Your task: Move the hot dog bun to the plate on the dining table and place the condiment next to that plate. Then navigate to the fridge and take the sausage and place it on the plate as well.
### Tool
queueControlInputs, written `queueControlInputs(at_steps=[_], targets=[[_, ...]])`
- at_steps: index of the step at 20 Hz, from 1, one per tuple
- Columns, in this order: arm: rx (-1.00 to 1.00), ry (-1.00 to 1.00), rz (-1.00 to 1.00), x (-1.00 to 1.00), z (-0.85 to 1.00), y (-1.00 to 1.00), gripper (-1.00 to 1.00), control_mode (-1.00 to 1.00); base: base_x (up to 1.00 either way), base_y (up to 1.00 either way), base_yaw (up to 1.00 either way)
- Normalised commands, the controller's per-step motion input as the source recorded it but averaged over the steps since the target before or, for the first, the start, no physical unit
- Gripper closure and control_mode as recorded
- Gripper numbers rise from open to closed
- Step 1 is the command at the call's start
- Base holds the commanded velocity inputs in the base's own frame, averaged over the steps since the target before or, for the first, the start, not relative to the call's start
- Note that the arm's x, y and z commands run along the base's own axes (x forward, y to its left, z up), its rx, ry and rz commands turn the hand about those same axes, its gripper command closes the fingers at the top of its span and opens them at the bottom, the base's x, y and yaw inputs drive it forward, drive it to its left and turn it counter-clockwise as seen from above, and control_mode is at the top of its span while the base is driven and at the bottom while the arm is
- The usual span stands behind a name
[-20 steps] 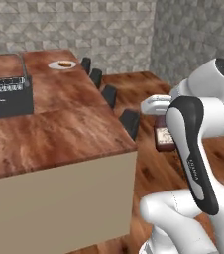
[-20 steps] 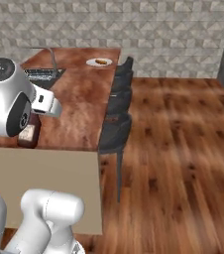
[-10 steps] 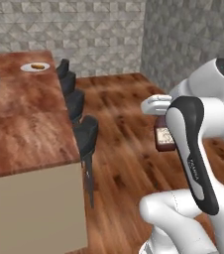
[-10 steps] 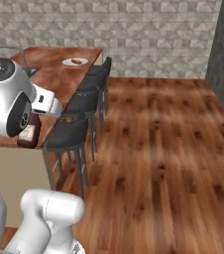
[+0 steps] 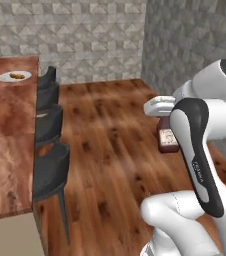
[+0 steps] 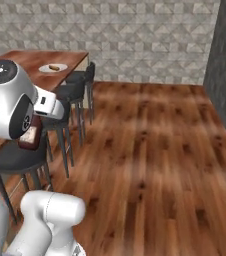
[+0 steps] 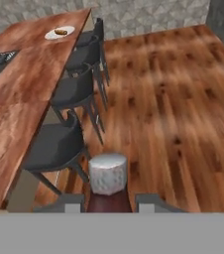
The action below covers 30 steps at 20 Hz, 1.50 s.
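Fingers (image 7: 109,202) clamped on condiment (image 5: 167,139), bottle upright, carried clear of stools (image 7: 64,144). Bun (image 7: 61,31) sits on plate (image 7: 52,35) at table's (image 7: 29,84) far end, the likely drop-off.

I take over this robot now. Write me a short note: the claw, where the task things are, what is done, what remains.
Claw: shut on the dark maroon condiment bottle with a pale label, carried over the wood floor, beside the table.
Golden-tan hot dog bun: on the round white plate at the far end of the reddish-brown wooden dining table. That step looks done.
Left: set the bottle next to the plate, then drive to the fridge and bring the sausage to the plate.
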Motion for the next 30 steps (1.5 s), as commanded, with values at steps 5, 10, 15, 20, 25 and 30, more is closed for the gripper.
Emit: queueControlInputs(at_steps=[5, 10, 15, 20, 25, 30], targets=[[0.0, 0.0, 0.0, 0.0, 0.0, 0.0, 1.0, 1.0, 1.0, -0.22, 0.09], [0.0, 0.0, 0.0, 0.0, 0.0, 0.0, 1.0, 1.0, 1.0, 0.0, 0.03], [0.0, 0.0, 0.0, 0.0, 0.0, 0.0, 1.0, 1.0, 1.0, -0.13, 0.09], [0.0, 0.0, 0.0, 0.0, 0.0, 0.0, 1.0, 1.0, 1.0, -0.48, 0.15], [0.0, 0.0, 0.0, 0.0, 0.0, 0.0, 1.0, 1.0, 1.0, -0.63, 0.2], [0.0, 0.0, 0.0, 0.0, 0.0, 0.0, 1.0, 1.0, 1.0, -0.63, 0.32]])
